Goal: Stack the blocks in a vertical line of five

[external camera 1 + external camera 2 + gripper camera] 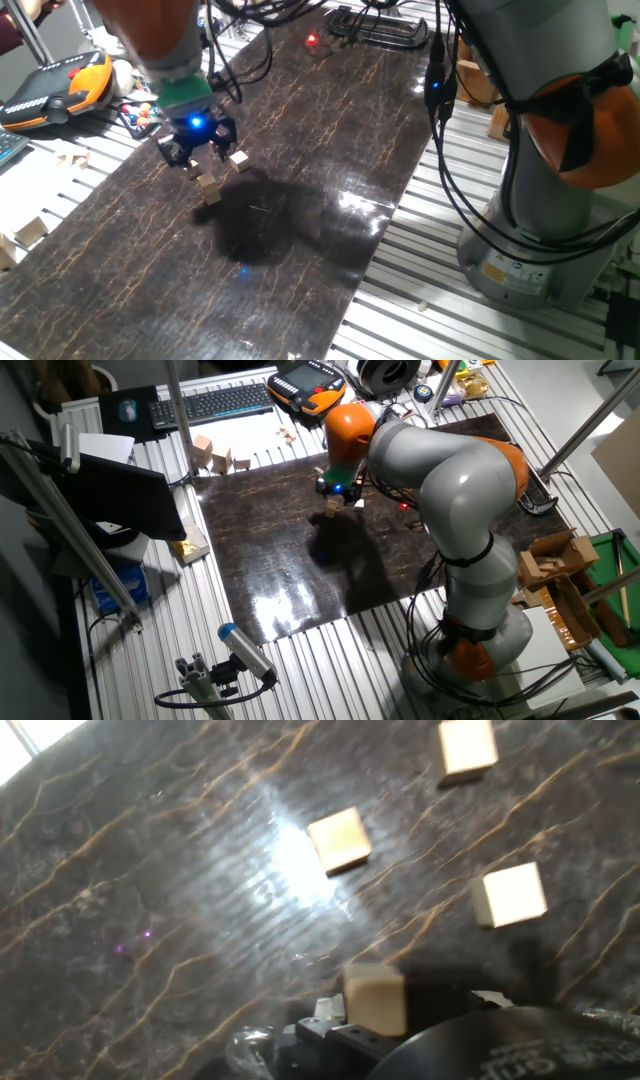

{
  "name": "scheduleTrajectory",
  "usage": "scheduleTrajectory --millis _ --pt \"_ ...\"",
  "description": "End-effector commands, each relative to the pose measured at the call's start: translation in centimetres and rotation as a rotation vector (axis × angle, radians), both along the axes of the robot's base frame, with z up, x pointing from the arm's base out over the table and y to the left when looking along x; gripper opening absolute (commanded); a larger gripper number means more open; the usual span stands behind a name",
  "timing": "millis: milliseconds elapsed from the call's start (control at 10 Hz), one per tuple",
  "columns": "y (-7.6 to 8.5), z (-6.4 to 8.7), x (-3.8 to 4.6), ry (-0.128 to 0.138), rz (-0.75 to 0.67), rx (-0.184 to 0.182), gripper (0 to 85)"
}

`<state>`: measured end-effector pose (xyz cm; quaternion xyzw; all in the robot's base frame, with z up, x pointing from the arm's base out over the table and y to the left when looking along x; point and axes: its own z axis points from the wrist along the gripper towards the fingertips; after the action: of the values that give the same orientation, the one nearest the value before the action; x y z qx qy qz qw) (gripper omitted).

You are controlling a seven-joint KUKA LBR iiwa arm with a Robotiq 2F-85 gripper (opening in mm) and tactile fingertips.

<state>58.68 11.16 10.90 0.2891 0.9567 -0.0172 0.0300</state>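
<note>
Nearest the hand camera, one block (376, 998) stands below your open gripper, which holds nothing. Three blocks lie loose beyond it on the dark mat (150, 870): one right (509, 894), one middle (339, 839), one far right (467, 747). No stack shows yet. Cubes have no long axis, but the middle one sits turned; a skewed or off-centre placement could topple your column.

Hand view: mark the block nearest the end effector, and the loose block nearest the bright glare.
Nearest block (375, 1000), hand view, centre of its tan face, at the end effector.
Block by the glare (339, 839), hand view, centre of its top face.
End effector (203, 152), one fixed view, midway between fingertips.
</note>
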Motion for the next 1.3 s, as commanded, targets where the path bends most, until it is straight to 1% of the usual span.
scheduleTrajectory --millis 0,300,400,800,1200 --pt "-0.8 0.1 0.08 0.0 0.016 0.001 63.0" --pt "-2.9 -0.7 -0.24 -0.019 0.071 0.0 61.3" --pt "-3.6 -1.0 -0.35 -0.025 0.088 -0.006 61.3" --pt "-5.4 -2.1 -0.07 -0.026 0.122 0.0 61.0" --pt "-7.0 -4.0 -0.49 -0.035 0.165 -0.001 60.0"
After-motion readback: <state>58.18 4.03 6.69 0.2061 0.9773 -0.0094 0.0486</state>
